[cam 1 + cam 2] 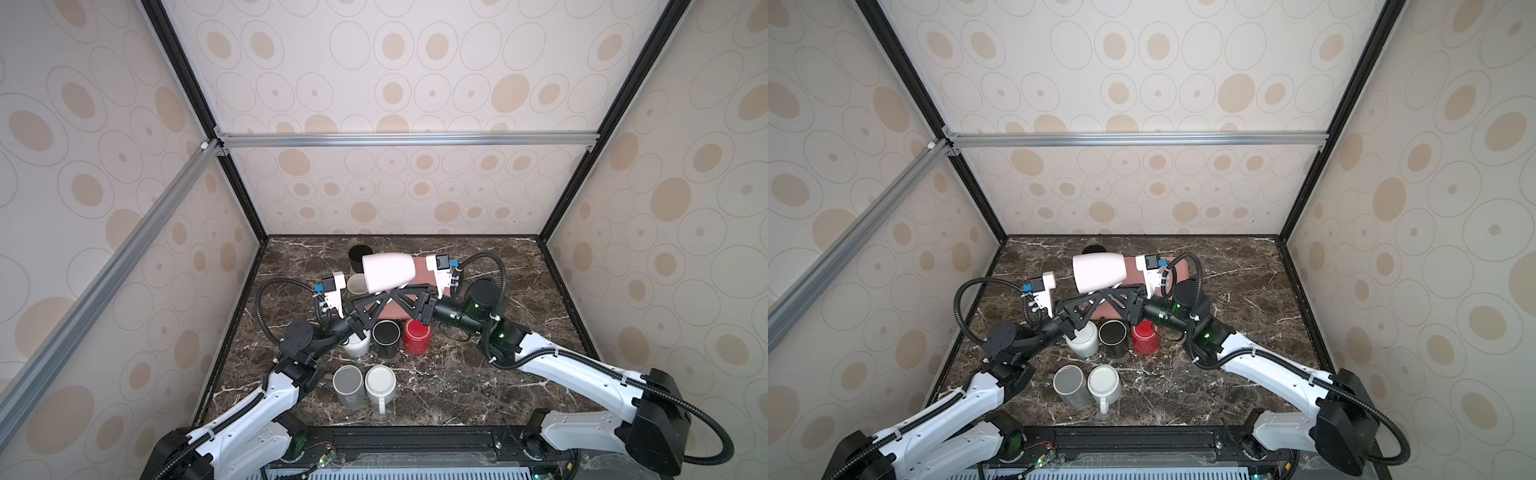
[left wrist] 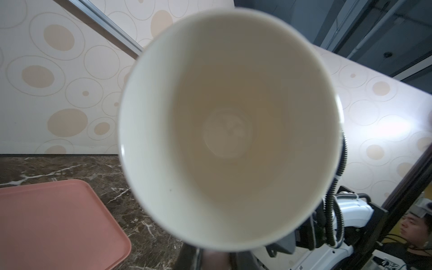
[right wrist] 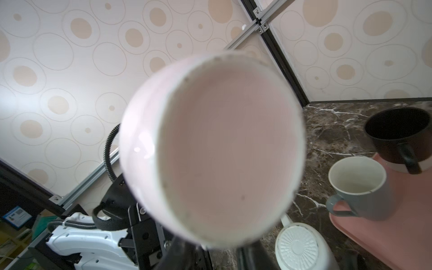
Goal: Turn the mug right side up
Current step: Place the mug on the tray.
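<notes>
mug held level, mouth to frame left; left jaws clenched on its handle, right jaws unclear; seven more mugs, one tray

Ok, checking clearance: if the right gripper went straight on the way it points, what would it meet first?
Probably the pink mug, its base right before it; the left gripper lies just beyond.

mug: glossy glaze, smooth | table: polished marble look | tray: matt plastic | frame rail: brushed metal
</notes>
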Tool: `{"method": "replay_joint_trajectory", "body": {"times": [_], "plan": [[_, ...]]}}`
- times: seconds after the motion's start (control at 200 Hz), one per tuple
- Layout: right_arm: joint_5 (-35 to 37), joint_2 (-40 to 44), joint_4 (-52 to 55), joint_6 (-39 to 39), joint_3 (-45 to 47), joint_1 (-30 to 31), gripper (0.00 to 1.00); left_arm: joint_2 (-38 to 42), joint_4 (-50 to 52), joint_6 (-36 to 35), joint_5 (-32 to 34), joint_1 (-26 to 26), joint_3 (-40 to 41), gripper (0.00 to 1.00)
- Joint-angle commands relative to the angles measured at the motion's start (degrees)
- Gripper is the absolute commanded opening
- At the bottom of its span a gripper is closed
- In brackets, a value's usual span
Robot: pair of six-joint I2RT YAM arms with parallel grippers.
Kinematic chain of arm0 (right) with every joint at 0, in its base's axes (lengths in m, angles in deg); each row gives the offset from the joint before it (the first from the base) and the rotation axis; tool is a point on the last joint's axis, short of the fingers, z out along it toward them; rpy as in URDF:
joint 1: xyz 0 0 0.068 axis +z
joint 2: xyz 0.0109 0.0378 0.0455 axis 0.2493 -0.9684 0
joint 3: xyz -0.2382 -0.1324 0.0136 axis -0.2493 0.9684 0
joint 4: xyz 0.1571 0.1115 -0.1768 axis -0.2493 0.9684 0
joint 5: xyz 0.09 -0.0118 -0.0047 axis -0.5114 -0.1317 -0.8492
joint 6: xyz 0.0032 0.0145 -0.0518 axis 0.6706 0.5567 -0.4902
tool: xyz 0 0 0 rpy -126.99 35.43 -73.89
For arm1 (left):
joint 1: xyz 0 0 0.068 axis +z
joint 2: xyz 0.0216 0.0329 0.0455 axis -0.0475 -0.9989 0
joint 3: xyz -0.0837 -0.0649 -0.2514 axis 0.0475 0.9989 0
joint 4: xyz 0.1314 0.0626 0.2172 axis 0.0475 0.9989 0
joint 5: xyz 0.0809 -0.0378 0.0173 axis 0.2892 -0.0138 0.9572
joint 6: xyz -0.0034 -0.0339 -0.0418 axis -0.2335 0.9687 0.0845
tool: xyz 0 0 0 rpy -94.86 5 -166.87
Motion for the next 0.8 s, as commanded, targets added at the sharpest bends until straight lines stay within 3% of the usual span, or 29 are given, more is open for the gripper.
{"method": "replay_joint_trajectory", "body": {"times": [0.0, 0.13, 0.3, 0.795], "plan": [[4.11, 5.17, 3.68, -3.52, 1.93, 0.35, 0.47, 0.55, 8.02, -4.77, 4.73, 0.18, -5.9, 0.0], [11.7, 10.74, 10.74, -6.57, 5.09, 0.34, 0.55, -2.26, 20.73, -9.54, 7.89, 0.15, -12.51, 0.0], [18.9, 17.05, 18.17, -9.33, 7.96, 0.36, 0.56, -10.61, 37.32, -15.96, 12.85, 0.21, -24.07, 0.0], [25.29, 24.02, 25.93, -11.81, 10.29, 0.23, 0.56, -41.72, 65.13, -25.29, 33.27, -0.98, -55.52, 0.0]]}}
